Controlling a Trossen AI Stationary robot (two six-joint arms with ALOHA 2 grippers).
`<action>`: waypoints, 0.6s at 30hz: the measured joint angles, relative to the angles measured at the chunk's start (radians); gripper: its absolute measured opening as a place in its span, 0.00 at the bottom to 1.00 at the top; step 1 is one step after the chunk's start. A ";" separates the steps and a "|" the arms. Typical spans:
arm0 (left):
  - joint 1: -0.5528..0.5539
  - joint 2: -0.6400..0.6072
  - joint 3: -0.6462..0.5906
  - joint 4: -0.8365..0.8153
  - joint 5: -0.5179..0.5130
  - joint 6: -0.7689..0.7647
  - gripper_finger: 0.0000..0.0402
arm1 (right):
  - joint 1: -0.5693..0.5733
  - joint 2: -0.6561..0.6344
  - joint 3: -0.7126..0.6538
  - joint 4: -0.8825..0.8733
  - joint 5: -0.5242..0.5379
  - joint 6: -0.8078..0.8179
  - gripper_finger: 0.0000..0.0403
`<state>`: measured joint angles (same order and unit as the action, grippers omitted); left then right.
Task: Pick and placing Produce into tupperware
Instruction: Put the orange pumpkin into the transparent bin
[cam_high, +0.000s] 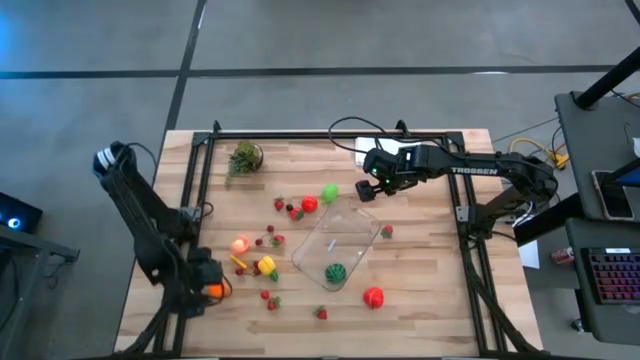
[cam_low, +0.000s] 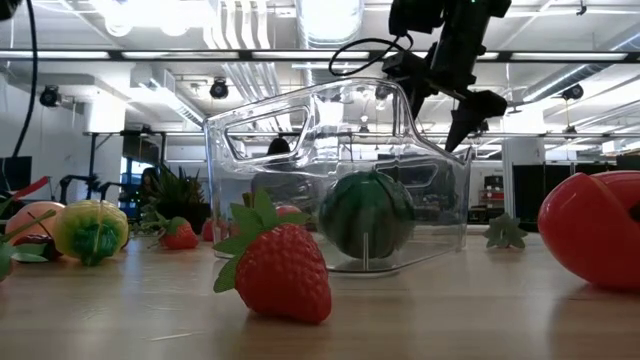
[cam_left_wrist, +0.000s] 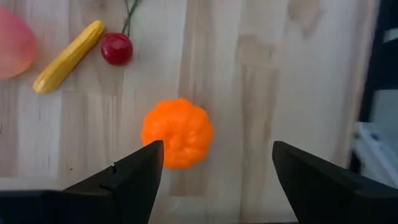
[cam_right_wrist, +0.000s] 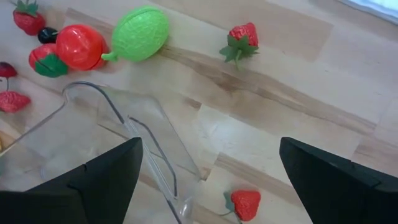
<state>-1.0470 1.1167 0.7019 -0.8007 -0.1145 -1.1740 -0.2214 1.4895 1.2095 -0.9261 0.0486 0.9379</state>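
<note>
Tupperware (cam_high: 338, 243) lies near the table's middle, clear-walled and hard to trace from above; rim only partly legible in the right wrist view (cam_right_wrist: 134, 127), cut off at the picture's edge. Holds one dark green striped watermelon (cam_high: 336, 272), resting at the tub's 6 o'clock end and seen through the wall in the low view (cam_low: 366, 213). Nothing else made out inside.

Rest of the produce scattered on the wooden table (cam_high: 430, 290): green lime-like fruit (cam_high: 329, 192) and red tomato (cam_high: 309, 205) at 11 o'clock of the tub, a strawberry (cam_high: 386, 231) just off its 3 o'clock side, a red apple-like piece (cam_high: 373, 297) at 5 o'clock, tiny red pieces toward 9 o'clock too small to name. Pink peach (cam_high: 240, 244) and yellow pepper (cam_high: 266, 266) well off at 9 o'clock. Large strawberry (cam_low: 277, 266) blocks part of the tub's lower wall in the low view.

Orange pumpkin-like fruit (cam_left_wrist: 177, 133) lies at the table's 8 o'clock corner, mostly hidden from above by the left gripper (cam_high: 207, 284); fingers spread wide either side, apart from it, gripping nothing. Yellow banana (cam_left_wrist: 69, 56) and cherry (cam_left_wrist: 116, 48) beyond.

Right gripper (cam_high: 368, 190) hangs above the tub's 1 o'clock corner, fingers parted wide, empty.

Potted plant (cam_high: 244, 157) at the table's 11 o'clock.
</note>
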 joint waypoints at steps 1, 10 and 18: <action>0.000 0.027 0.008 -0.002 -0.001 0.000 0.71 | 0.000 0.000 0.000 0.000 0.000 0.000 0.92; 0.000 0.174 0.013 -0.012 -0.023 0.000 0.71 | 0.000 0.000 0.000 0.032 0.000 -0.015 0.92; 0.000 0.250 0.012 -0.010 -0.023 0.001 0.71 | 0.000 0.000 0.000 0.033 0.001 -0.015 0.92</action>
<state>-1.0473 1.3671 0.7139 -0.8108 -0.1376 -1.1728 -0.2214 1.4899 1.2095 -0.8927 0.0500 0.9224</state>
